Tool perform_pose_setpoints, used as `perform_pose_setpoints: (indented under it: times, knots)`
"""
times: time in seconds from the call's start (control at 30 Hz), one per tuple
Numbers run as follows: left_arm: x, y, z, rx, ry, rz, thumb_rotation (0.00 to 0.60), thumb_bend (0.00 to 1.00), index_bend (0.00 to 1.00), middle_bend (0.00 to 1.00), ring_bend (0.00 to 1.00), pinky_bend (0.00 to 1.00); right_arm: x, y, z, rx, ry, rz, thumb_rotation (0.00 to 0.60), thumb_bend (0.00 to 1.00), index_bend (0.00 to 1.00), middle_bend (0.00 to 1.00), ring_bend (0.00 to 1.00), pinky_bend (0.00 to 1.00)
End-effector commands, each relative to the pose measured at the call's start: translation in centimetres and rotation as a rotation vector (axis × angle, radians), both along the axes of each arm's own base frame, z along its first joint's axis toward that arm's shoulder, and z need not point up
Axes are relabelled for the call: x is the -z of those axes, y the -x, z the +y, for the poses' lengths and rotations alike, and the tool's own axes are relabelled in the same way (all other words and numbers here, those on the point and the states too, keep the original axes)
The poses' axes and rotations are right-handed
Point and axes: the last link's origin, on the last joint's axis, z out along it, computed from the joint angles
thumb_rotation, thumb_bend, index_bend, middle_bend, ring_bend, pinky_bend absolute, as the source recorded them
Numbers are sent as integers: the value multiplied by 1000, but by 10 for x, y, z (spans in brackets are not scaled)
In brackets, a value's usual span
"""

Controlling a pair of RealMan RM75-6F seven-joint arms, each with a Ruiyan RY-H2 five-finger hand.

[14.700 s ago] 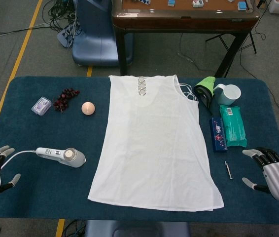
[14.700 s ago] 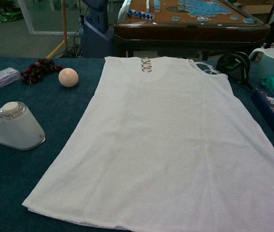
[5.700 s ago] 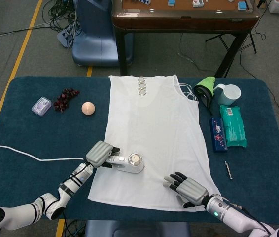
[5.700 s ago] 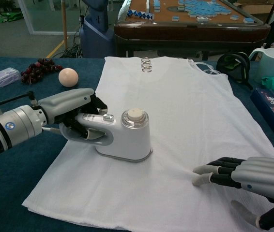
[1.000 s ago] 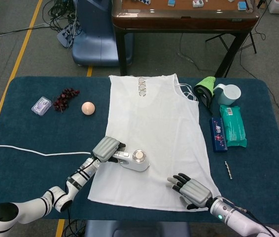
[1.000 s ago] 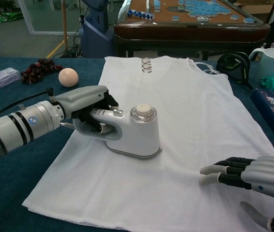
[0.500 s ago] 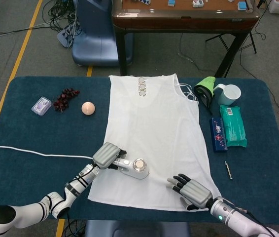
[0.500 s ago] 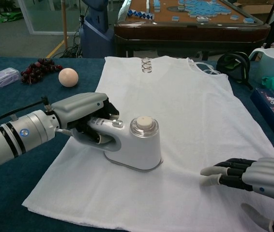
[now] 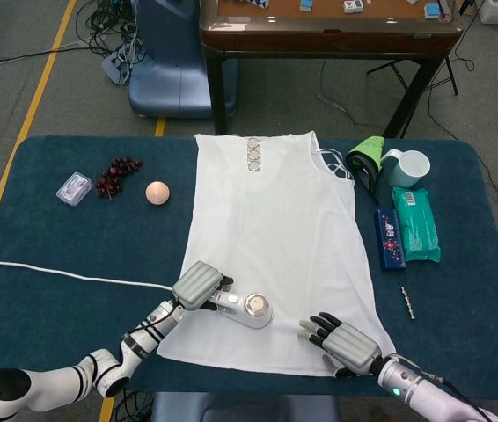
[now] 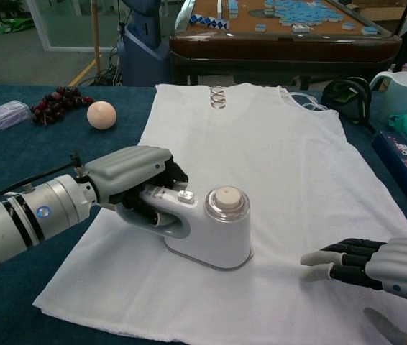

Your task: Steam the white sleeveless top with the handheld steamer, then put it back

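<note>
The white sleeveless top (image 9: 274,237) (image 10: 275,165) lies flat in the middle of the dark blue table (image 9: 73,264), neck end far. My left hand (image 9: 198,285) (image 10: 135,181) grips the handle of the white handheld steamer (image 9: 252,309) (image 10: 214,230), whose base rests on the lower left part of the top. The steamer's white cord (image 9: 64,274) trails left across the table. My right hand (image 9: 346,343) (image 10: 376,269) rests flat on the top's lower right corner, fingers apart, holding nothing.
Far left lie a small clear box (image 9: 73,188), dark grapes (image 9: 117,174) and a peach-coloured ball (image 9: 157,192). At the right stand a mug (image 9: 407,167), a green-black item (image 9: 365,158), a teal packet (image 9: 416,224), a blue box (image 9: 389,238) and a small metal rod (image 9: 407,302).
My left hand has brought the steamer right, from the table onto the top's lower left part. The right hand has come down from beside the top onto its lower right corner.
</note>
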Motion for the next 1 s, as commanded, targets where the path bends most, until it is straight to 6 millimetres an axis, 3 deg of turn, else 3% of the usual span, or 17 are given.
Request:
perform_pose_setpoints:
  times: [0.03,0.4,1.0]
  knots:
    - [3,-4,1,2,-2,4,600,245,793,953,794,712,-1,0,1,0,0,-1,482,707,0,47,0,0]
    - [8,-14,12,-15,-24,13,600,244,792,952,793,712,-2,2,2,0,-1,-8,482,707,0,49,0,0]
    - [-23,21,33,-61,-97,44,600,244,793,952,793,712,-1,-1,1,-9,-4,-10,484,707,0,49,0,0]
